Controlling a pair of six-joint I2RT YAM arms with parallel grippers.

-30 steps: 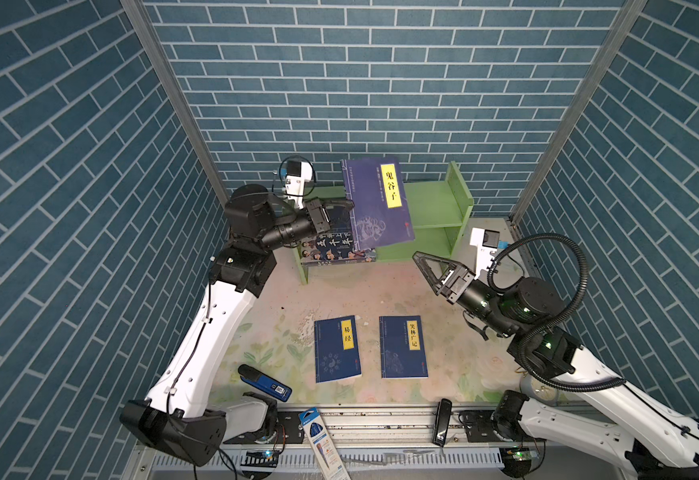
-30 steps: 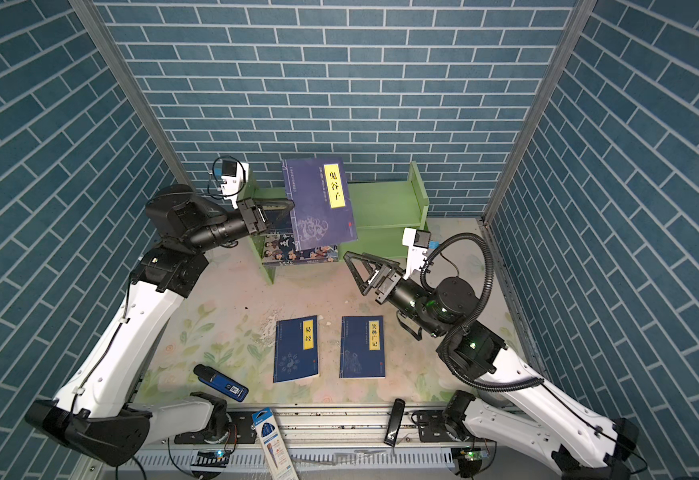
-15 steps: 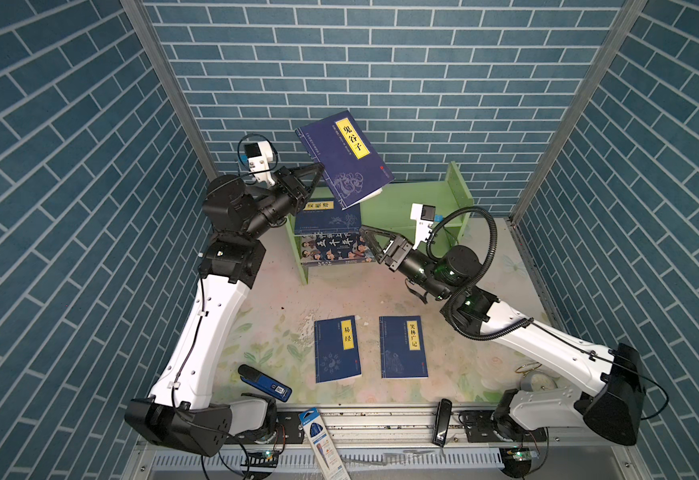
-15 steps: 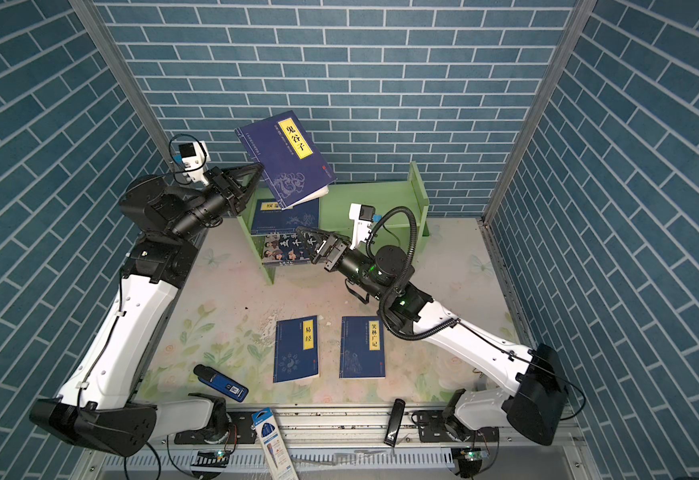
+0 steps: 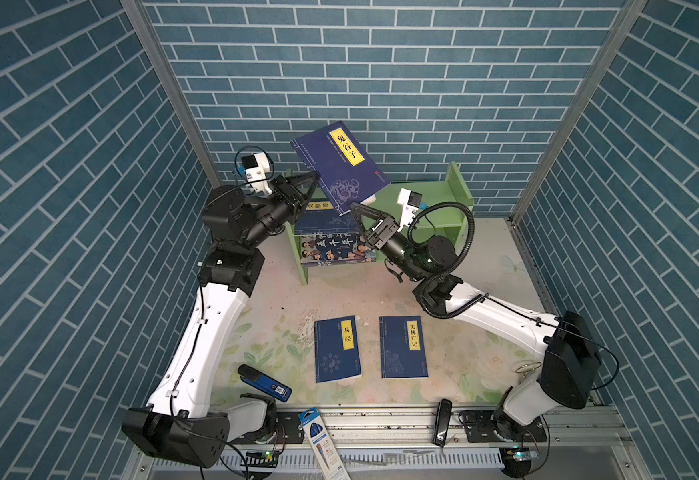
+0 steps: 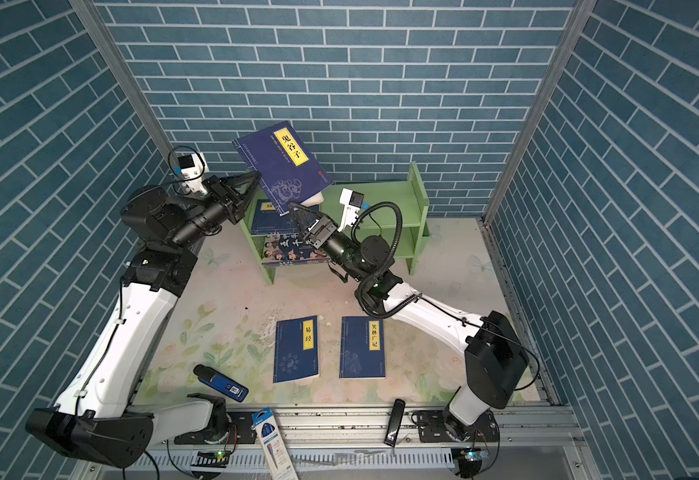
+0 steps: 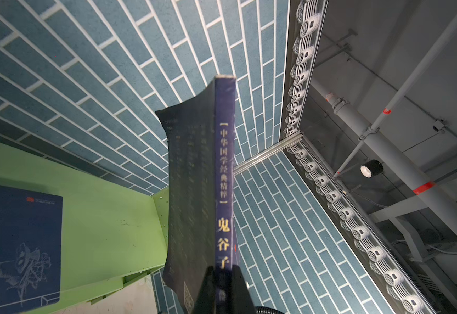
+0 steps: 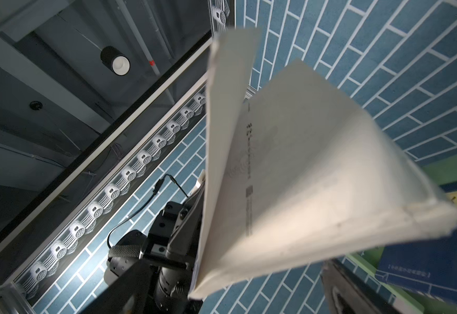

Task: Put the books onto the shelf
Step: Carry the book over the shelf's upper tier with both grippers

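The held book is up in the air, tilted, over the left end of the green shelf, and not on it yet. The left gripper has its jaws pinched tight on the book's spine edge. In the right wrist view its pages sag open underneath. The right gripper is just below the book's near corner with its jaws spread wide and nothing in them.

On the shelf, the top book lies flat at the left of the upper level. The cartoon book lies on the level under it. Near the front of the table lie two more, side by side: the left loose book and the right loose book.

So I think this is the step of getting the third book in. The book is floppy and likely needs steadying next. The right gripper could close on the loose edge, or the left could lower it slowly onto the upper level
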